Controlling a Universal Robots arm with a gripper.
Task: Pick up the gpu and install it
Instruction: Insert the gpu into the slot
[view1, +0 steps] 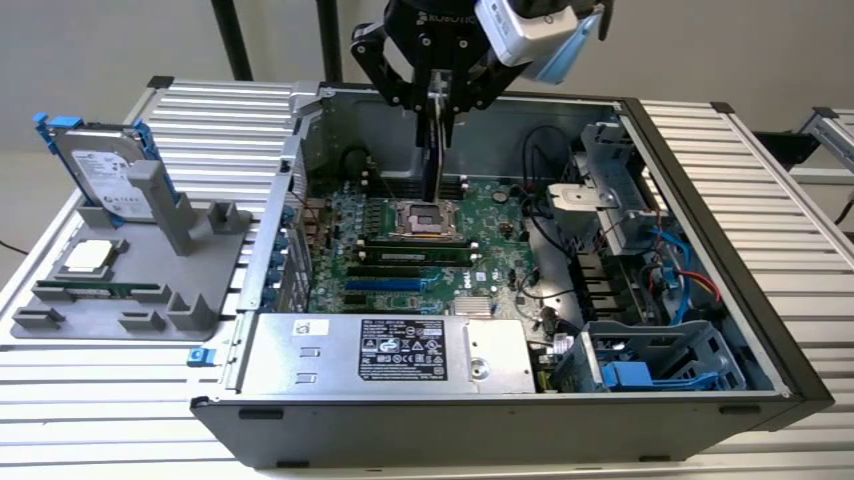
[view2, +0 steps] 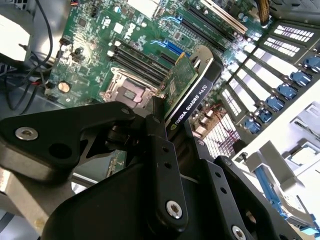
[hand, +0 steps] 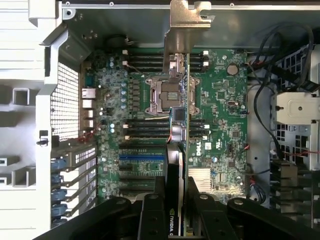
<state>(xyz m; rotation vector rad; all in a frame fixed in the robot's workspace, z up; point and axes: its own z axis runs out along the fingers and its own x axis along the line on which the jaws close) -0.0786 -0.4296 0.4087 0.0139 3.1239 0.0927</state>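
Note:
The gpu (view1: 438, 150) hangs edge-on like a dark blade above the open computer case (view1: 694, 200), over the motherboard (view1: 400, 245) near the processor socket (view1: 430, 218). My gripper (view1: 438, 95) is shut on its upper end. In the second wrist view the gpu (view2: 187, 92) shows a green board and a black cooler, clamped in the gripper (view2: 172, 131). In the first wrist view the gpu (hand: 179, 125) runs edge-on from the gripper (hand: 175, 205) to its silver bracket (hand: 185, 25). It is clear of the blue expansion slots (hand: 142, 162).
A power supply (view1: 387, 350) fills the case's near side, and drive cages with cables (view1: 641, 250) its side at the exterior view's right. At the exterior view's left, a grey fixture (view1: 174, 300) holds a silver hard drive (view1: 100, 170), a processor (view1: 91, 257) and a memory stick (view1: 80, 290).

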